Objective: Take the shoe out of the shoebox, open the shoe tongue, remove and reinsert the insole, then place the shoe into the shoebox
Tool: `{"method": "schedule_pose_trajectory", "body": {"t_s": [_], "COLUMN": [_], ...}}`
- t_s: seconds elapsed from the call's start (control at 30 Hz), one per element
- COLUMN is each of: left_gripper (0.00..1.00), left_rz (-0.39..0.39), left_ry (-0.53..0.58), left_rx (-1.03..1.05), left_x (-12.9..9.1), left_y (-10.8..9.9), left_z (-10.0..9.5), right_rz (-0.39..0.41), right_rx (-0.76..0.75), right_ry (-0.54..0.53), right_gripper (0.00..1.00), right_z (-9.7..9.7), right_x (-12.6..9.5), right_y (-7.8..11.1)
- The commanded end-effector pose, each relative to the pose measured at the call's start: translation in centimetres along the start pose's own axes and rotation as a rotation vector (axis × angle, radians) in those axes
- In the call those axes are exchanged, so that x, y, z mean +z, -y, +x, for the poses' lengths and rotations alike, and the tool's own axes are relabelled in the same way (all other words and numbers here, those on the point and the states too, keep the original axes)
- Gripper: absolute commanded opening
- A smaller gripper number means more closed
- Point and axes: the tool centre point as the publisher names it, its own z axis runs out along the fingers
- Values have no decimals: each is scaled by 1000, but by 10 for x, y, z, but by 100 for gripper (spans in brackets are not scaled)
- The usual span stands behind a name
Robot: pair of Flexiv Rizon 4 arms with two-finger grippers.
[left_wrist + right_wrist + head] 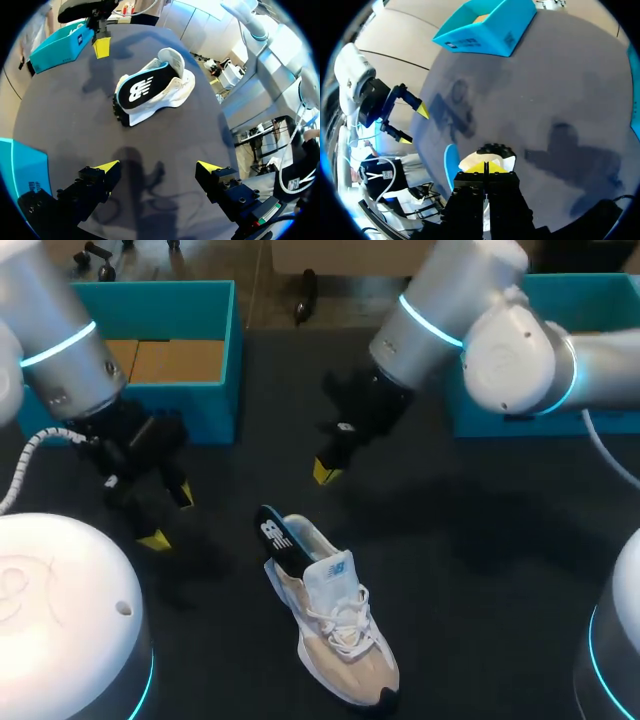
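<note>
A pale sneaker (340,630) lies on the dark surface (480,540), out of the teal shoebox (205,410), which stands open at the far left. The sneaker's long axis runs from its heel, near the middle of the surface, to its toe, which points back toward my base. A dark insole (274,538) sticks partly out of the heel end, tilted up and toward the far side.

My right fingers (484,167) are pressed together, holding nothing. They hang just past the heel, with the insole's raised end below and off to their left. My left fingers (106,167) are spread wide apart and empty, off to the sneaker's left. From there the sneaker lies ahead, well apart from them, with its side turned toward them.

I judge the right arm the nearer one to the insole. Its fingers would need to part before they could take that raised end.
</note>
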Motion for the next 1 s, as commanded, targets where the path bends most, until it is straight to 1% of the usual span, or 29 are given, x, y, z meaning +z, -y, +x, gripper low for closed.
{"method": "schedule_pose_trajectory", "body": {"t_s": [0.03, 0.13, 0.23, 0.3, 0.33, 0.73, 0.77, 0.8, 0.83, 0.87, 0.93, 1.0], "left_gripper": [100, 100, 100, 100, 100, 100, 100, 100, 100, 100, 100, 100], "left_rz": [-1, -3, -19, -27, -27, -27, -27, -27, -27, -36, -42, -49], "left_ry": [-24, -35, -54, -83, -83, -83, -83, -83, -83, -81, -84, -84], "left_rx": [-3, -8, -5, 12, 12, 12, 12, 12, 12, 19, 26, 32], "left_x": [-8, -10, -11, -12, -12, -12, -12, -12, -12, -13, -14, -16], "left_y": [-4, -6, -7, -9, -9, -9, -9, -9, -9, -11, -15, -19], "left_z": [-4, -4, -5, -5, -5, -5, -5, -5, -5, -6, -8, -10], "right_rz": [9, -2, -19, -58, -92, -92, -77, -46, -15, -1, 66, 73], "right_rx": [-4, 5, -17, -46, -63, -63, -97, -171, -215, -237, -309, -312], "right_ry": [146, 221, 295, 351, 374, 374, 407, 435, 489, 524, 533, 537], "right_gripper": [0, 0, 0, 0, 0, 0, 0, 0, 0, 0, 0, 0], "right_z": [8, 10, 15, 20, 22, 22, 29, 37, 45, 50, 59, 62], "right_x": [-5, -6, -4, -3, -4, -4, -1, 3, 6, 7, 13, 15], "right_y": [-3, -2, 1, 4, 6, 6, 3, 1, 1, 1, 1, 3]}}
